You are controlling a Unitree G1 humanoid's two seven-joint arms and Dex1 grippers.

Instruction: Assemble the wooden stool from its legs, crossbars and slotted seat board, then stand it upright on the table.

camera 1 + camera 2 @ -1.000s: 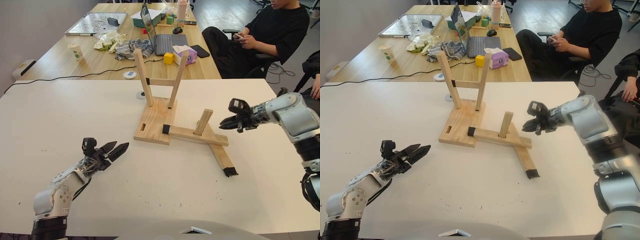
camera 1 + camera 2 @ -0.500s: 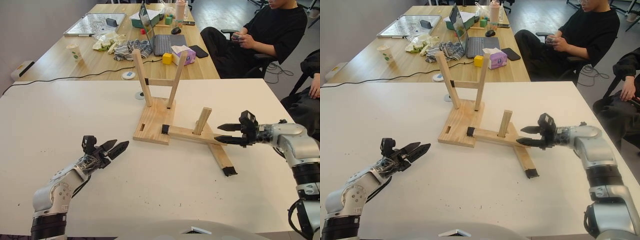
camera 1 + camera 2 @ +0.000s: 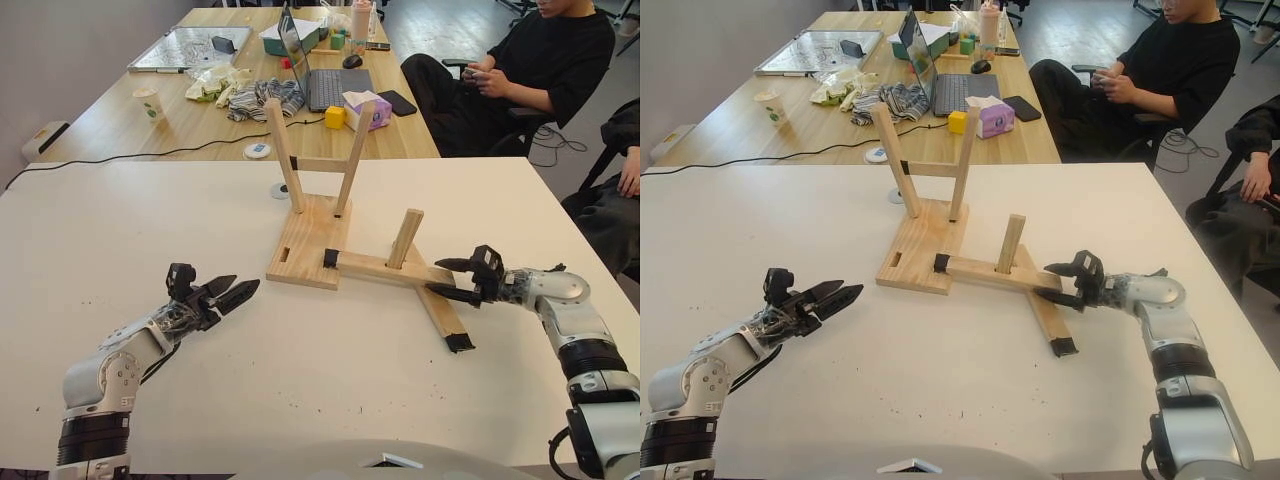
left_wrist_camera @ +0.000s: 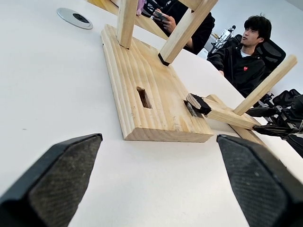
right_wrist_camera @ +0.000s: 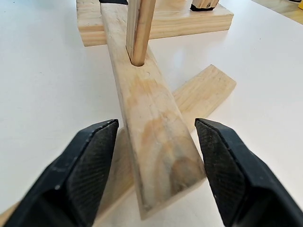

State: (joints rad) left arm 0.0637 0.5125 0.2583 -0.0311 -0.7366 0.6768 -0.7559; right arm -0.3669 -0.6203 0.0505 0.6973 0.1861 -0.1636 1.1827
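The white surface (image 3: 120,230) carries a pale slotted wooden seat board (image 3: 305,240). Just beside it, a loose pale wooden leg frame (image 3: 385,268) looks rigid and light. The right pincer (image 3: 437,277) gapes astride its end; the left pincer (image 3: 244,283) is open, well apart.
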